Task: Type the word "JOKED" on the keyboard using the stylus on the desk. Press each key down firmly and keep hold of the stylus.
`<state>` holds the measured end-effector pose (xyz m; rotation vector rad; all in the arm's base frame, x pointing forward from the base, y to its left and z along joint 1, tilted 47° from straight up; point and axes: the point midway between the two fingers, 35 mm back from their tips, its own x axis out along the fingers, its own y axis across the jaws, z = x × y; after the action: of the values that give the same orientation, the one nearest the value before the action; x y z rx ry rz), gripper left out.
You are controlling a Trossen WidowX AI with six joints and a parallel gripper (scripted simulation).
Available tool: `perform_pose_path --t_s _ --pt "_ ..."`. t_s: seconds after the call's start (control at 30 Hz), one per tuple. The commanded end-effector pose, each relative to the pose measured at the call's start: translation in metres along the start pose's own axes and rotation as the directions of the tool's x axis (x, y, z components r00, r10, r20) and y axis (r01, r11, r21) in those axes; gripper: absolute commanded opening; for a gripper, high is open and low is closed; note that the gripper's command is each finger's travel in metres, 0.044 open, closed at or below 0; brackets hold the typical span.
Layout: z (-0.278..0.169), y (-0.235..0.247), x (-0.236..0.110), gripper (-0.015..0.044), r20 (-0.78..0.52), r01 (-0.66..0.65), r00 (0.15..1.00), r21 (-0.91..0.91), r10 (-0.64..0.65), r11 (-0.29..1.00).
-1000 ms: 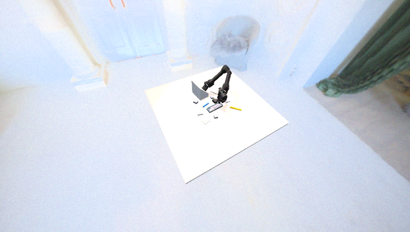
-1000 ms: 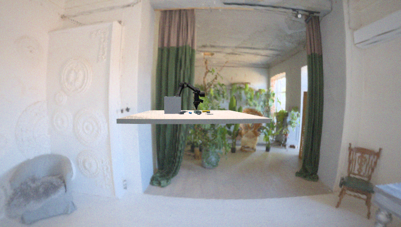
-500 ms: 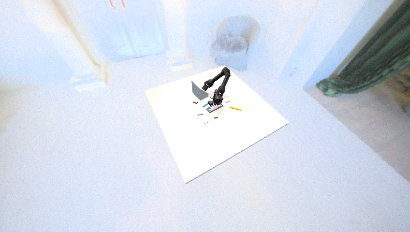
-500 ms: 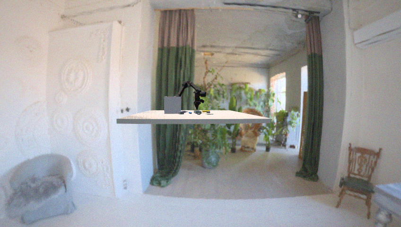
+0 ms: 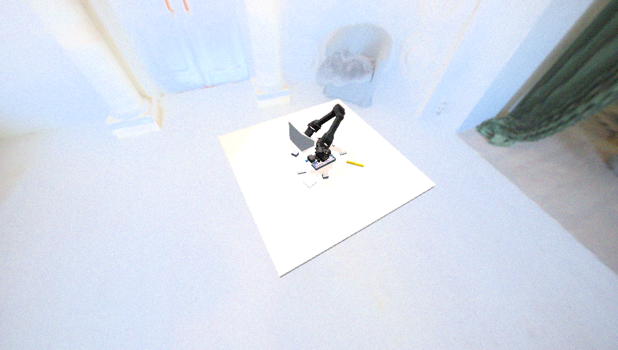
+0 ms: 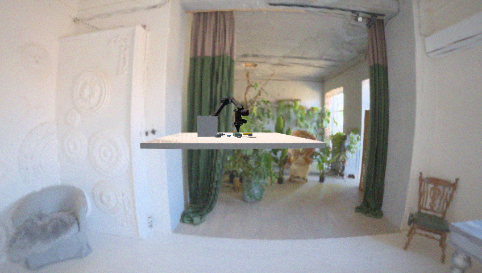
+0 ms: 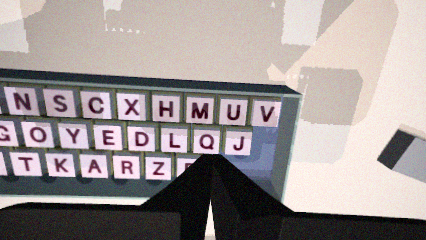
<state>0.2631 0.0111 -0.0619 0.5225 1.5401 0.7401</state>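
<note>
The keyboard (image 5: 325,163) (image 6: 237,134) (image 7: 291,125) lies on the white desk (image 5: 338,212). In the wrist view its J key (image 7: 238,144) is at the right end of the middle row; the O key (image 7: 38,135), E key (image 7: 108,137) and D key (image 7: 141,138) are in the same row, and the K key (image 7: 61,166) is in the row below. My gripper (image 7: 211,162) (image 6: 237,131) is shut and empty, its tips just below the Q key in view; contact cannot be told. A yellow rod (image 5: 355,163) (image 6: 248,133) and a partly hidden blue piece (image 5: 307,160) (image 6: 228,136) lie beside the keyboard; which is the stylus is unclear.
A grey upright panel (image 5: 299,138) (image 6: 207,125) stands by the arm's base. Small blocks lie around the keyboard, one dark block (image 5: 294,153) to its left and one grey block (image 7: 407,156) at the right of the wrist view. A white flat piece (image 5: 309,184) lies near them.
</note>
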Motion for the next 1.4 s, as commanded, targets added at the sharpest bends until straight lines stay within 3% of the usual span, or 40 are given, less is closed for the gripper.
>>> perform_pose_path --t_s 0.0,0.77,1.0,1.37 --pt "-0.001 -0.01 0.001 0.0 -0.004 -0.001 1.0 -0.008 0.001 1.0" --pt "-0.031 0.018 0.001 0.0 -0.006 -0.002 1.0 -0.006 0.002 1.0" --pt "-0.031 0.089 0.001 0.0 -0.007 -0.006 1.0 -0.005 0.006 1.0" --pt "-0.031 0.091 0.001 0.0 -0.007 -0.007 1.0 -0.005 0.007 1.0"
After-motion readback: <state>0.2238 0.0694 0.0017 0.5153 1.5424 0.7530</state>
